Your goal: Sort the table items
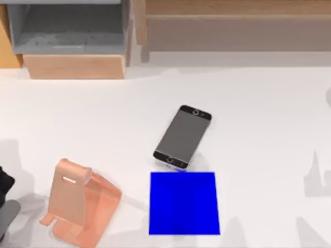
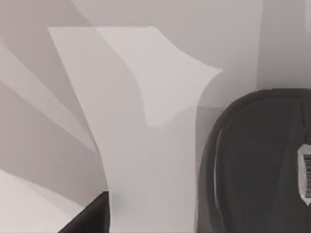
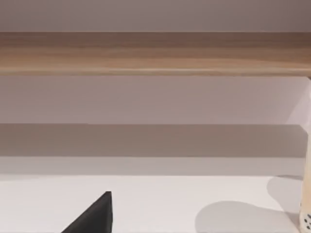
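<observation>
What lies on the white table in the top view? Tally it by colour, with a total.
Black and grey: 1, the black-framed grey-screened smartphone
Salmon-pink: 1, the translucent stand
Bright blue: 1, the flat square mat
Dark grey: 1, the mouse at the left edge
Total: 4

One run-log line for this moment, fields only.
phone: flat on table, corner meeting blue mat | pink stand: left of mat | mouse: near left wrist camera | nothing visibly held

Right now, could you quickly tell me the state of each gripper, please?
Left gripper: beside the mouse; state cannot be told.
Right gripper: state cannot be told.
</observation>
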You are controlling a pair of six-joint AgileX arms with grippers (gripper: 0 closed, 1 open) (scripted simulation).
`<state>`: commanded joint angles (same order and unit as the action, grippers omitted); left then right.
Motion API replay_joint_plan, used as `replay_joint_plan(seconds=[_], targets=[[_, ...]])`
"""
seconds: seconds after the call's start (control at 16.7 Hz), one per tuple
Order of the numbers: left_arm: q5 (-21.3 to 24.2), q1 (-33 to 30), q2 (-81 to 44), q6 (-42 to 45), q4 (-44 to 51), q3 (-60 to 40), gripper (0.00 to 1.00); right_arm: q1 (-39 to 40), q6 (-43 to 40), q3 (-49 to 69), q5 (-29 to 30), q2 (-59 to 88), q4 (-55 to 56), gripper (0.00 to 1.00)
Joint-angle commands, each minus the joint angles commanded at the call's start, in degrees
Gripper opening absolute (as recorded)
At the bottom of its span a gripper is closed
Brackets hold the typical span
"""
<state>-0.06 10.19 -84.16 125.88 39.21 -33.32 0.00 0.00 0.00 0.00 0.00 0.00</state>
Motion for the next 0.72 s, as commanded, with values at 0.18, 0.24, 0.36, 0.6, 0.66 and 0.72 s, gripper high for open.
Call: replay_joint_plan(seconds=[0.18,0.24,0.36,0.6,0.66,0.72], targets=[[0.0,0.0,0.0,0.0,0.0,0.0,0.7,0.0,0.0,0.0,0.0,0.0,0.0,1.0],[0.0,0.0,0.0,0.0,0.0,0.0,0.62,0.0,0.0,0.0,0.0,0.0,0.0,1.0],[0.0,0.0,0.0,0.0,0.0,0.0,0.47,0.0,0.0,0.0,0.0,0.0,0.0,1.0],[0.0,0.0,0.0,0.0,0.0,0.0,0.17,0.0,0.0,0.0,0.0,0.0,0.0,1.0],[0.0,0.0,0.0,0.0,0.0,0.0,0.1,0.0,0.0,0.0,0.0,0.0,0.0,1.0],[0.0,0.0,0.0,0.0,0.0,0.0,0.02,0.0,0.0,0.0,0.0,0.0,0.0,1.0]])
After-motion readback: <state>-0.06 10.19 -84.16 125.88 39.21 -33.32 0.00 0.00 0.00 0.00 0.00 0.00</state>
